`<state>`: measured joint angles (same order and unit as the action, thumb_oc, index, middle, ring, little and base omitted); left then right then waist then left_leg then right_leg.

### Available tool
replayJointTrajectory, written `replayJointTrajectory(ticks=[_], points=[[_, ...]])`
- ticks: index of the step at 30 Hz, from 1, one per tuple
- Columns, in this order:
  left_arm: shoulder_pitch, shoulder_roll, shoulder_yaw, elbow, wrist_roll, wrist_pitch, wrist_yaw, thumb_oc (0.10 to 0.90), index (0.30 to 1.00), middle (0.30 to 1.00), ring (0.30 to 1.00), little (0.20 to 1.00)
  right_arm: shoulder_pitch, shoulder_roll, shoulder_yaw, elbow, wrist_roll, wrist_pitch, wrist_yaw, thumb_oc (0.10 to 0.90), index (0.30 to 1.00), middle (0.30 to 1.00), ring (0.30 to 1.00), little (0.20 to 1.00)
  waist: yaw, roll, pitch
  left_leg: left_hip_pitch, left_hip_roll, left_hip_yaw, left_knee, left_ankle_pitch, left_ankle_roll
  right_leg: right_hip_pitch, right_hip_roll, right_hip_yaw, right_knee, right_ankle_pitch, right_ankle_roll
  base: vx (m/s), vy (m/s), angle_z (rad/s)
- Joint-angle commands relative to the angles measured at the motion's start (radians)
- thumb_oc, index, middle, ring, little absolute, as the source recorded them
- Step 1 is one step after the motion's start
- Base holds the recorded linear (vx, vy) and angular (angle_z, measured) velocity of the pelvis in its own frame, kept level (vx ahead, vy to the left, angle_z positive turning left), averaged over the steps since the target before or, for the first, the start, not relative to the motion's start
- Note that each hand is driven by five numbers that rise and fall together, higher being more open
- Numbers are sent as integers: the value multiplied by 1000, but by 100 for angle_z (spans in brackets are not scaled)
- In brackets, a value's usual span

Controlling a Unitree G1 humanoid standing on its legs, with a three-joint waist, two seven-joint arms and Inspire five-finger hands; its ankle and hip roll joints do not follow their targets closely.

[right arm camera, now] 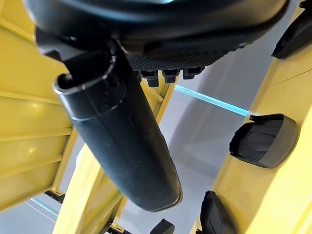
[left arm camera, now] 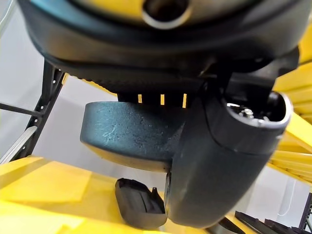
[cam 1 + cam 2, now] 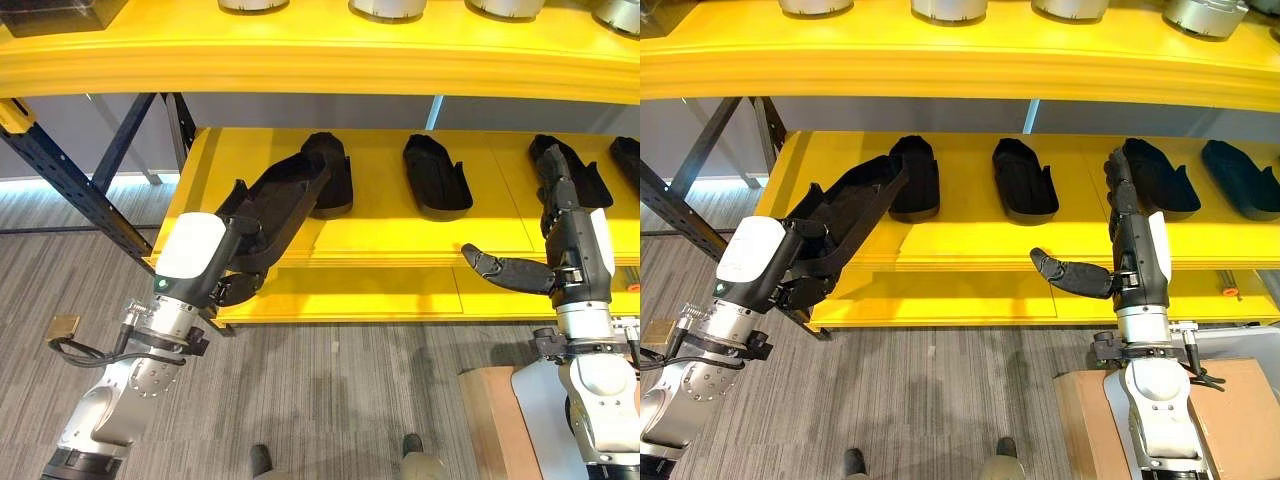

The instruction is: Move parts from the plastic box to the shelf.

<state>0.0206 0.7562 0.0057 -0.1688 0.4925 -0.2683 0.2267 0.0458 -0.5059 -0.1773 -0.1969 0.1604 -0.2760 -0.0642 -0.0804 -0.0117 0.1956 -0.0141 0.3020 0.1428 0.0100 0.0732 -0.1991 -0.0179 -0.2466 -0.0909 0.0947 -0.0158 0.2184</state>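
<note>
1. On the yellow shelf (image 3: 400, 235), black parts lie in a row; the left hand (image 3: 245, 245) grips one long part (image 3: 290, 195) at 10 o'clock.
2. The right hand (image 3: 560, 225), at 3 o'clock, is spread wide and empty, thumb out.

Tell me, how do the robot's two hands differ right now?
The left hand grips a long black part, holding it tilted over the yellow shelf; the right hand holds nothing. The left hand's fingers curl round the part, while the right hand's fingers are straight, thumb sticking out sideways. Both are dark and raised at the shelf's front edge.
</note>
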Motion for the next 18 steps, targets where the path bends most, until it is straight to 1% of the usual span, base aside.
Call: replayJointTrajectory(ticks=[1,2,3,4,5,6,7,9,10,11,12,13,14,15,16,17,18], points=[[-74,-3,116,-116,-36,-48,117,400,300,300,300,300,-35,-46,-40,-77,9,-78,-17,900,1000,1000,1000,1000,-14,-46,-158,-63,56,2,68,-17,17,66,-61,23,-14,-36,1,24,47,-5],[-73,-3,117,-117,-35,-47,117,400,300,300,300,300,-36,-46,-39,-76,9,-78,-17,900,1000,1000,1000,1000,-14,-47,-158,-65,56,3,73,-21,17,67,-62,24,-16,-35,2,35,99,-4],[-79,-7,125,-118,-36,-42,127,400,300,300,300,300,-51,-47,-28,-68,18,-77,-13,900,1000,1000,1000,1000,-8,-63,-156,-77,51,4,128,-61,25,75,-74,34,-34,-21,8,41,130,-7],[-95,-3,114,-108,-34,-33,136,400,300,300,300,300,-63,-54,-14,-68,20,-73,-9,900,1000,1000,1000,1000,-2,-79,-149,-100,47,-4,214,-110,38,81,-88,42,-31,-7,12,38,137,-15],[-98,-2,113,-106,-33,-33,137,400,300,300,300,300,-65,-53,-14,-67,19,-73,-10,900,1000,1000,1000,1000,-1,-80,-147,-107,47,-6,230,-120,39,81,-89,43,-31,-7,13,23,141,-21],[-102,-3,112,-101,-38,-30,140,400,300,300,300,300,-67,-55,-12,-66,23,-72,-7,900,1000,1000,1000,1000,3,-85,-140,-125,43,-10,284,-155,50,86,-102,42,-28,-2,17,14,126,-18],[-98,-2,113,-102,-39,-30,140,400,300,300,300,300,-69,-56,-8,-71,24,-68,1,900,1000,1000,1000,1000,6,-86,-135,-133,36,-15,311,-182,63,86,-111,45,-23,10,22,32,190,-14],[-91,2,120,-114,-35,-30,139,400,300,300,300,300,-71,-66,-14,-85,21,-62,16,900,1000,1000,1000,1000,11,-92,-129,-163,18,-17,396,-234,81,88,-136,57,-19,43,30,40,231,-13],[-89,8,121,-115,-31,-25,143,400,300,300,300,300,-69,-65,-18,-86,23,-60,16,900,1000,1000,1000,1000,12,-90,-123,-173,3,-20,433,-272,93,92,-154,56,-14,68,34,36,270,-13],[-87,17,121,-115,-23,-24,141,400,300,300,300,300,-63,-63,-26,-86,17,-60,13,900,1000,1000,1000,1000,9,-90,-121,-187,-11,-21,460,-296,108,87,-170,58,-8,107,34,6,313,-5],[-97,29,114,-112,-13,-23,144,400,300,300,300,300,-62,-60,-31,-91,11,-60,11,900,1000,1000,1000,1000,5,-90,-123,-207,-32,-20,475,-308,127,67,-189,68,-1,180,30,-19,299,4],[-108,45,109,-110,-8,-22,147,400,300,300,300,300,-61,-57,-31,-90,1,-62,6,900,1000,1000,1000,1000,2,-87,-124,-216,-47,-22,475,-315,142,43,-200,75,13,237,16,-23,304,11],[-115,54,103,-111,-2,-20,148,400,300,300,300,300,-63,-58,-28,-87,-19,-64,-5,900,1000,1000,1000,1000,-5,-81,-122,-214,-56,-21,471,-328,154,24,-201,76,31,271,2,-23,309,18],[-129,64,90,-111,-2,-21,145,400,300,300,300,300,-72,-58,-19,-87,-29,-63,-11,900,1000,1000,1000,1000,-8,-73,-118,-212,-69,-15,463,-328,169,-8,-207,63,63,313,-7,-29,326,15],[-137,69,85,-108,-1,-20,145,400,300,300,300,300,-79,-56,-12,-86,-30,-64,-12,900,1000,1000,1000,1000,-8,-66,-111,-204,-76,-9,451,-328,181,-39,-204,44,92,316,-16,-31,237,10],[-138,70,85,-107,-1,-20,145,400,300,300,300,300,-80,-56,-12,-85,-30,-64,-12,900,1000,1000,1000,1000,-8,-66,-112,-204,-76,-9,450,-327,181,-42,-204,45,95,314,-16,48,383,-19],[-129,69,94,-104,8,-15,141,400,300,300,300,300,-81,-51,-6,-83,-29,-66,-7,900,1000,1000,1000,1000,-23,-60,-108,-146,-108,22,370,-316,200,-107,-158,-12,128,261,-29,135,331,-34]])
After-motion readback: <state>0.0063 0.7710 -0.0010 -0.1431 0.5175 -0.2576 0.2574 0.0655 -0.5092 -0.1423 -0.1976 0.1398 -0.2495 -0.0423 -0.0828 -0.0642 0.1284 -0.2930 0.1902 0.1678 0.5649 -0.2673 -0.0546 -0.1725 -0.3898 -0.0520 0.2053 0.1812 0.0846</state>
